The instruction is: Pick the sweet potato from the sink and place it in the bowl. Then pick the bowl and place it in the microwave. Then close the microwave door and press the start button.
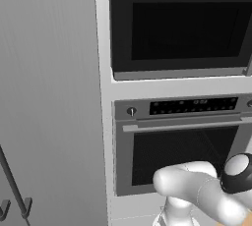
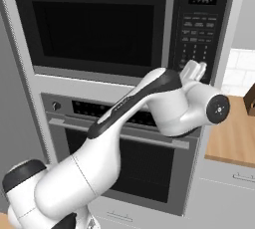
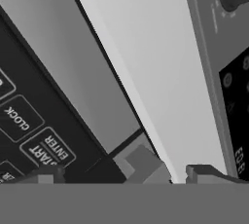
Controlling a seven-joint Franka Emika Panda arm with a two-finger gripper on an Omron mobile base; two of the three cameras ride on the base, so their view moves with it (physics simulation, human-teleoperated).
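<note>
Gripper at the microwave keypad

The gripper (image 3: 121, 174), jaws spread wide and empty, sits just before the START/ENTER button (image 3: 50, 152) low on the black control panel (image 2: 199, 29). Beyond, the microwave (image 2: 119, 24) fills its pale grey column, its dark glass door (image 2: 92, 26) shut, above the oven (image 2: 134, 163).

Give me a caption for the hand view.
Open gripper poised close over the microwave keypad, near the START/ENTER button.

The white Franka arm (image 2: 114, 138) with dark joints reaches up toward one o'clock in the right base view. Its two-finger gripper (image 2: 195, 70) stands with jaws spread wide, holding nothing.
</note>
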